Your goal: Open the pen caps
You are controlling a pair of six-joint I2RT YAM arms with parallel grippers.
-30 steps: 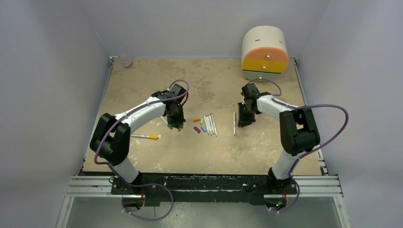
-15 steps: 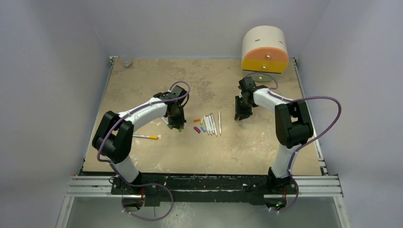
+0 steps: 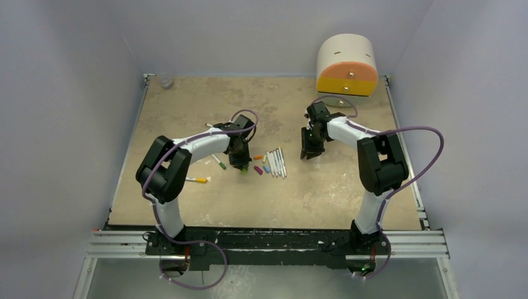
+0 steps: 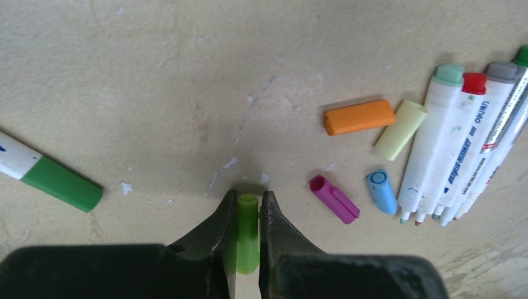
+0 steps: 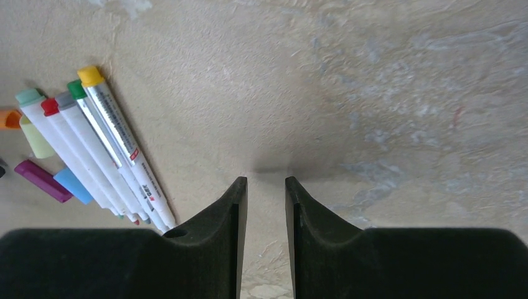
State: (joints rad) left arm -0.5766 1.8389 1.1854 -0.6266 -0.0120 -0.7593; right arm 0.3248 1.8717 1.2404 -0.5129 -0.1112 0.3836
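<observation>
Over the sandy worktop (image 3: 187, 106), right gripper (image 5: 266, 182) pulled back since a second ago, jaws narrowly parted and empty, its pen now laid into the row of uncapped pens (image 4: 457, 149); left gripper (image 4: 249, 196) swung in beside four loose caps (image 4: 359, 116), jaws clamped on a green cap (image 4: 247, 233). Seemingly left to open: the green-capped pen (image 4: 59, 182) nearby.

- I'm in a robotics lab cell: plain pale walls (image 3: 62, 93) box me in left, right and far.
- Scuffed tan tabletop (image 3: 187, 106), aluminium rail (image 3: 274, 244) along the near edge, purple cables (image 3: 429, 134) looping off my arms (image 3: 373, 162).
</observation>
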